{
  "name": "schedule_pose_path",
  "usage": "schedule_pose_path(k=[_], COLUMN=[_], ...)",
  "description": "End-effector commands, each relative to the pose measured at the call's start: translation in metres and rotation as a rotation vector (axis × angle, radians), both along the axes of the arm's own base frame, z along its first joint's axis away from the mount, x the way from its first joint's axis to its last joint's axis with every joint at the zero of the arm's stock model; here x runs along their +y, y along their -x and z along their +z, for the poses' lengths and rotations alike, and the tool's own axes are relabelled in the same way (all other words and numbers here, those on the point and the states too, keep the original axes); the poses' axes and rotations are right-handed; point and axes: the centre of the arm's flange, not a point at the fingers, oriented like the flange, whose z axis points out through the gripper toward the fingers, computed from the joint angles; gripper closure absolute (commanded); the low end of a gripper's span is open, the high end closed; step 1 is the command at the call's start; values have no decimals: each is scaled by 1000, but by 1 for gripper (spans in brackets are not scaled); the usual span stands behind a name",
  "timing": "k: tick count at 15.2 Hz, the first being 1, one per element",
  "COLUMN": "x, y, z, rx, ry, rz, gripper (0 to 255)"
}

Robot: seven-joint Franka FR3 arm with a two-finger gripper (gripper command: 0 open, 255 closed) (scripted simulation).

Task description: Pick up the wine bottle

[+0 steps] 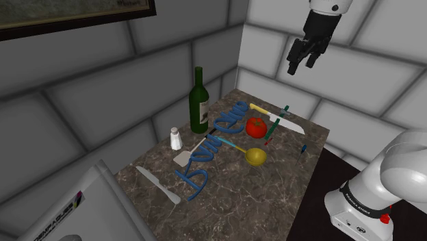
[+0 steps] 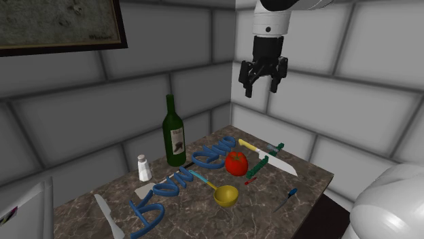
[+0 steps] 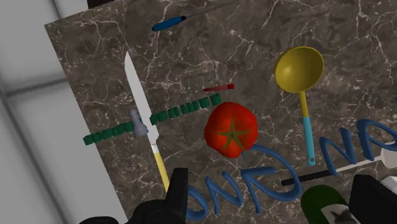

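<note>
A dark green wine bottle (image 1: 199, 103) with a pale label stands upright near the back wall on the marble counter (image 1: 274, 198); it also stands in the second exterior view (image 2: 174, 132). High above the counter's far corner hangs my black gripper (image 1: 304, 60) (image 2: 263, 83), pointing down, open and holding nothing. Its fingertips are about level with the top of the bottle and off to its right in the shoulder view. In the wrist view the gripper (image 3: 277, 203) looks down on the counter, and the bottle's lower part lies close to one finger (image 3: 375, 200).
Around the bottle lie a salt shaker (image 1: 176, 138), blue script lettering (image 1: 205, 161), a tomato (image 1: 256, 127), a yellow ladle (image 1: 256, 156), a yellow-handled knife (image 1: 287, 122) and a silver knife (image 1: 159, 183). Block walls close the back and the corner.
</note>
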Motion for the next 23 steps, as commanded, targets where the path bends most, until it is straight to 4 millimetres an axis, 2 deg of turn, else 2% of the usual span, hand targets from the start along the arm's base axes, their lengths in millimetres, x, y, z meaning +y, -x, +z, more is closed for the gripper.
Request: schedule_pose_path(k=[1,23], x=[14,171], y=[-23,-257], z=[-9,-43], rx=[-2,-19], ry=[-5,-56], rz=[-1,-7], gripper=[0,0])
